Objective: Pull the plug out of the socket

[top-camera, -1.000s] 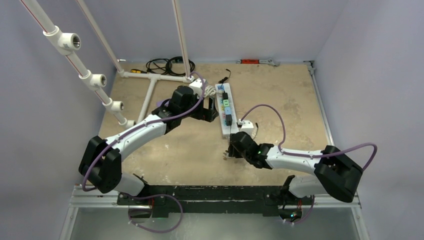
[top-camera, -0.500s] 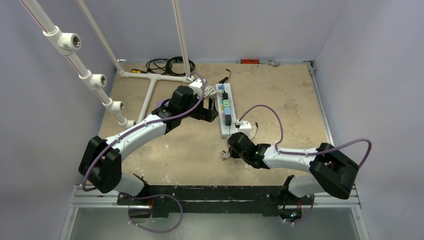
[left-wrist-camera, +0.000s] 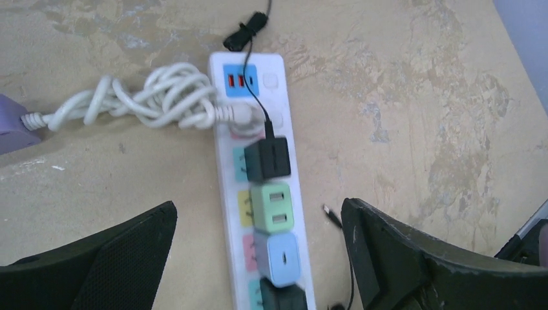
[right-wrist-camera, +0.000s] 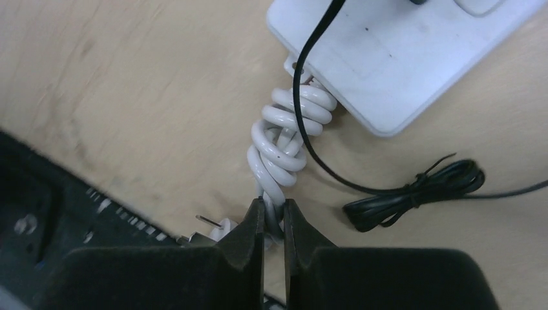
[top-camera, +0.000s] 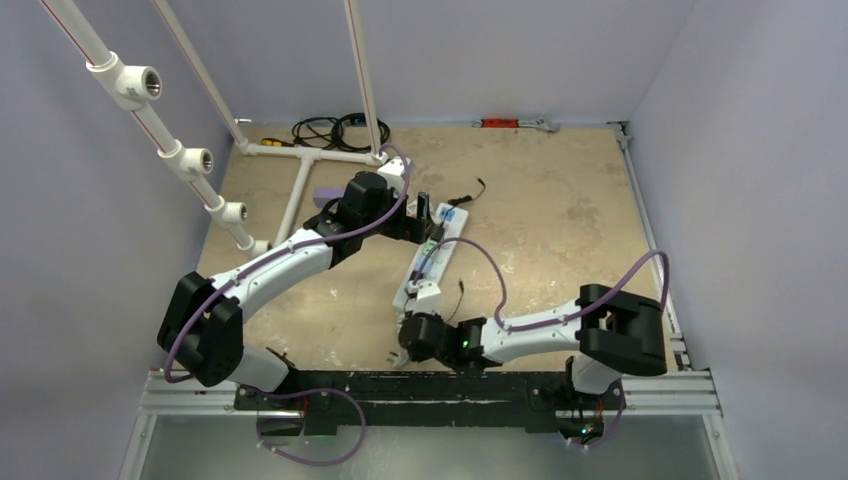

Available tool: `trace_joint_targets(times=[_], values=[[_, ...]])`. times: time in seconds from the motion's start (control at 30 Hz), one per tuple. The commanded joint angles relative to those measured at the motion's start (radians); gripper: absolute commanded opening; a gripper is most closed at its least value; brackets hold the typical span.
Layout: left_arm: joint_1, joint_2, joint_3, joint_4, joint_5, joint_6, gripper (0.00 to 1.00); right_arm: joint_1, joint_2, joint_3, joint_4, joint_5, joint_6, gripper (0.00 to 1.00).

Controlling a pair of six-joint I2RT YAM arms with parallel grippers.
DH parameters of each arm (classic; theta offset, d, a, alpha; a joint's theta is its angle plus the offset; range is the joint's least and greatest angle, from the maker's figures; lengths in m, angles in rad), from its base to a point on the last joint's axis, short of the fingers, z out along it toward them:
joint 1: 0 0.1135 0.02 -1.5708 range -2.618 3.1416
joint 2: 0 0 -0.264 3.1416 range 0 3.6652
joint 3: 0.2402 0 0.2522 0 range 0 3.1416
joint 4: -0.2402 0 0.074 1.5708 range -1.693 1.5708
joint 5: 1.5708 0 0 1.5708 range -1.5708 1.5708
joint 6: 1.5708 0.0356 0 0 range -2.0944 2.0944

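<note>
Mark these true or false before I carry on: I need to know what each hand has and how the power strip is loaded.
1. The right hand is shut on the coiled white cord. True.
2. The green adapter sits between the black plug and the light blue adapter. True.
3. The left hand grips the black plug. False: it hangs open over the power strip and holds nothing.
4. The blue USB panel is at the power strip's near end. False: in the top view it is at the far end, away from the robot.
</note>
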Motion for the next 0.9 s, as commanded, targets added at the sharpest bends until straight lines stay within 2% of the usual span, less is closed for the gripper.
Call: trace_joint_targets(times=[0.0,0.07,0.23,0.43,0.53,0.67,0.87], values=[[-0.002,-0.010,0.046,-0.036,-0.044,0.007,0.99,0.083,0.041,0.091,-0.036,-0.010,0.117,0.13],[-0.002,-0.014,0.046,-0.042,-0.071,0.008,0.99,0.084,0.023,0.094,-0.053,0.004,0.127,0.21],[-0.003,-0.021,0.038,-0.039,-0.096,0.006,0.99,0.084,-0.080,0.088,-0.120,0.041,0.122,0.56],[-0.003,0.016,0.022,0.016,0.018,-0.009,0.99,0.075,-0.246,0.061,-0.230,0.130,0.130,0.86],[-0.009,0.035,0.019,0.030,0.038,-0.008,0.99,0.030,-0.326,0.017,-0.257,0.145,0.127,0.93],[-0.020,0.064,0.030,-0.007,-0.027,-0.001,0.99,-0.116,-0.462,-0.087,-0.214,0.077,0.088,0.94],[-0.073,0.116,0.029,0.001,-0.044,-0.002,0.99,-0.278,-0.627,-0.193,-0.141,-0.014,0.021,0.99]])
